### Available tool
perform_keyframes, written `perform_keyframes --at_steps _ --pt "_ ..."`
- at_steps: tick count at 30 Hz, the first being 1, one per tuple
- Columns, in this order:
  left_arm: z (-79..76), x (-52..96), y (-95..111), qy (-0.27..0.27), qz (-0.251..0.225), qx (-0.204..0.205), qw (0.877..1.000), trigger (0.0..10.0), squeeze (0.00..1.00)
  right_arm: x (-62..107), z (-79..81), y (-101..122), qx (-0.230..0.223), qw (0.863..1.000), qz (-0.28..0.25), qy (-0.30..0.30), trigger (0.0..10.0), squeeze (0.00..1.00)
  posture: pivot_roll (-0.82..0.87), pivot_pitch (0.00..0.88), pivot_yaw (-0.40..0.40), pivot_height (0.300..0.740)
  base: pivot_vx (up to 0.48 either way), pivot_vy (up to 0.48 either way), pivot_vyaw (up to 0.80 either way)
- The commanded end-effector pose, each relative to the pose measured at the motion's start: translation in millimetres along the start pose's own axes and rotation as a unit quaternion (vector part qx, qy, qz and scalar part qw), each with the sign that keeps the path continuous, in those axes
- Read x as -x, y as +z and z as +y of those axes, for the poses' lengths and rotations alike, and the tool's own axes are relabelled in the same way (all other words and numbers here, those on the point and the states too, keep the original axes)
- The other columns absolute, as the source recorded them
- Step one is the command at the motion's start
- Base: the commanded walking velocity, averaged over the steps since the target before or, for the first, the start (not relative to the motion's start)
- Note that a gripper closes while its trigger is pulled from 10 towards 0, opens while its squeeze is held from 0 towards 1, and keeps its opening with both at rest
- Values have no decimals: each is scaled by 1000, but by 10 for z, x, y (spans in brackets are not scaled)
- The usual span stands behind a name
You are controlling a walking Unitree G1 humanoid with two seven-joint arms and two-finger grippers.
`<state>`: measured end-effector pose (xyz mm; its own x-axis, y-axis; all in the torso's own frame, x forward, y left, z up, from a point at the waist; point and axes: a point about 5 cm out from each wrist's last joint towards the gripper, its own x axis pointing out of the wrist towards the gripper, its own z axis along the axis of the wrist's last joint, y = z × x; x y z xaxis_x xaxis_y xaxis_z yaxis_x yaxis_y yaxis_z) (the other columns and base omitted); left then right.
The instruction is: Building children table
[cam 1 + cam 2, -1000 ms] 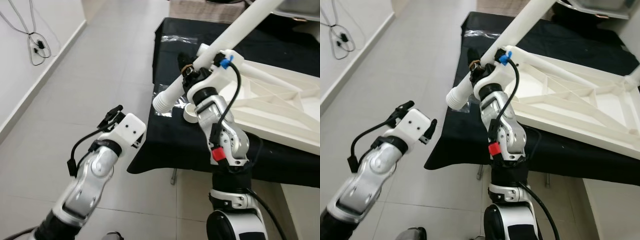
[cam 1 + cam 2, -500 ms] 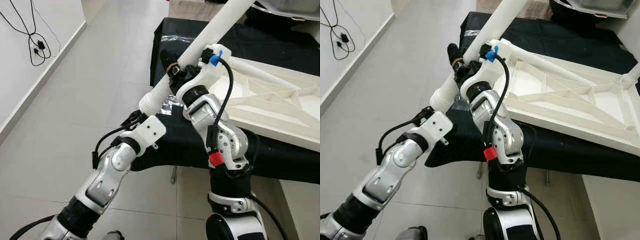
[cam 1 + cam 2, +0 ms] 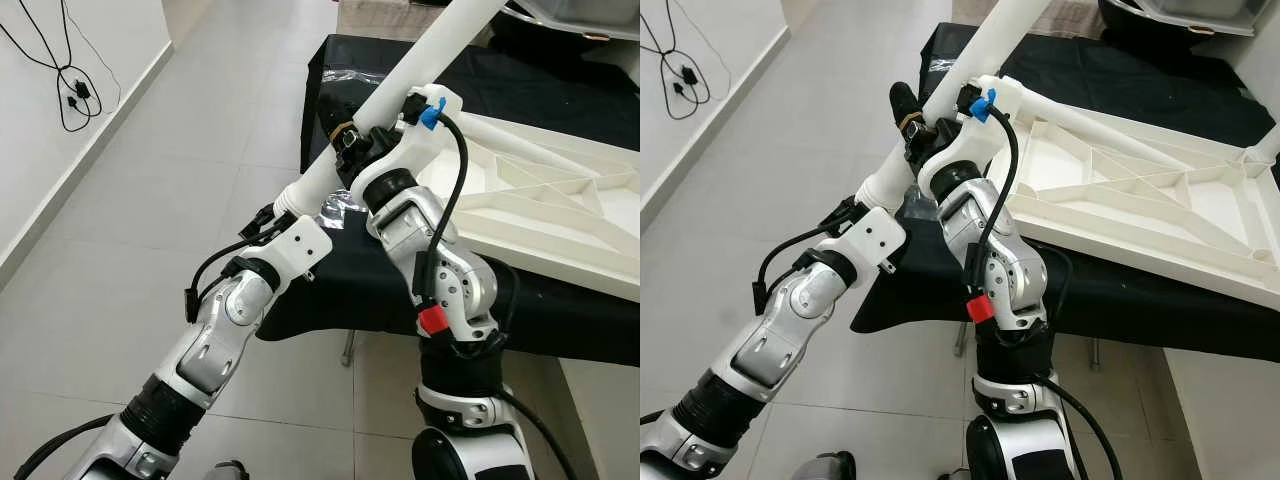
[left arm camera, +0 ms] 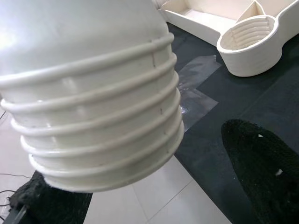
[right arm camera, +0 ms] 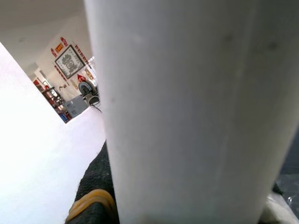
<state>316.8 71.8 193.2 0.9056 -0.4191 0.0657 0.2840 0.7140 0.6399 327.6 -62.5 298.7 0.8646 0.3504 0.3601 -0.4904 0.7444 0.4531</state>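
A long white table leg (image 3: 410, 70) slants up from the near corner of the black-covered table (image 3: 330, 280). My right gripper (image 3: 350, 145) is shut on the leg about a third of the way up from its lower end. The leg's ribbed screw end (image 4: 93, 107) hangs past the table edge. My left gripper (image 3: 270, 212) is open right at that end, one black finger (image 4: 261, 172) on each side of it. The white tabletop (image 3: 545, 200) lies upside down on the cloth, ribs up, with a threaded socket (image 4: 250, 44) at its near corner.
Clear plastic wrap (image 3: 345, 75) lies on the cloth near the table's left edge. A grey tiled floor (image 3: 150, 200) spreads to the left, with black cables (image 3: 70, 85) against the white wall. A dark object (image 3: 1170, 15) stands at the table's far end.
My left arm has moved across to the leg's screw end. My right gripper has shifted the leg slightly left.
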Motion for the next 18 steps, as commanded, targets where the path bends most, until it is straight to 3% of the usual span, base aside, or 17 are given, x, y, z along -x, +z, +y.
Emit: perform_keyframes --at_steps 1,11,18 --pt "-3 -8 51 7 -17 -5 1000 10000 0 73 -31 -193 -33 999 25 -14 10000 0 111 140 -96 740 0 0 0" --pt "83 -66 93 23 -21 -3 999 10000 0 100 -40 -210 -31 999 30 -23 10000 0 106 145 -95 740 0 0 0" --pt "2 -3 22 14 -11 -10 1000 10000 0 46 -91 -112 -29 999 14 -32 10000 0 104 148 -95 740 0 0 0"
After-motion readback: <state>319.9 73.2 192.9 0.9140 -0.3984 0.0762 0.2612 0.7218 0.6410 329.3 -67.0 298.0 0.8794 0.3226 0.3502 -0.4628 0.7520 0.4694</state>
